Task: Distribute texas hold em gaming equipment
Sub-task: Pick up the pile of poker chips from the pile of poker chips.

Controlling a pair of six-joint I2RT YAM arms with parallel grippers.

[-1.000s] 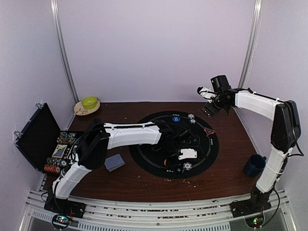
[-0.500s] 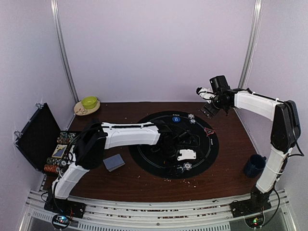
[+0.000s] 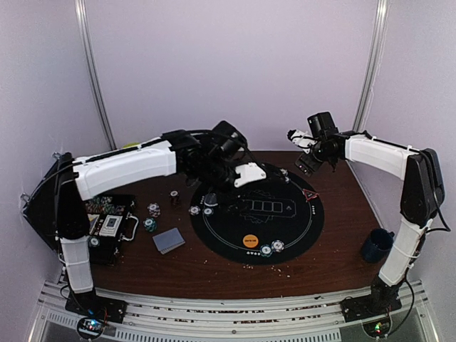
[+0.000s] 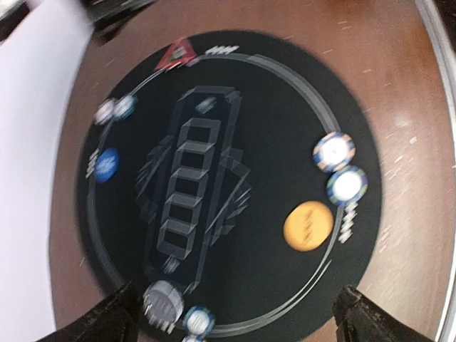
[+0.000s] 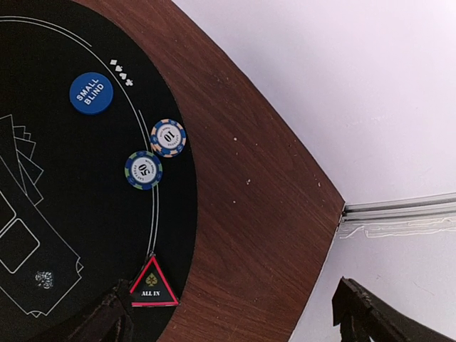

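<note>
Grey-blue cards (image 3: 169,240) lie at 7 o'clock from the left pincer (image 3: 242,178), the nearer one. It and the right pincer (image 3: 308,158) gape wide, empty.

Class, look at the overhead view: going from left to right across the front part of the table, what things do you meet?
black case → deck of cards → orange disc → green-edged chip → pale chip → blue mug
</note>
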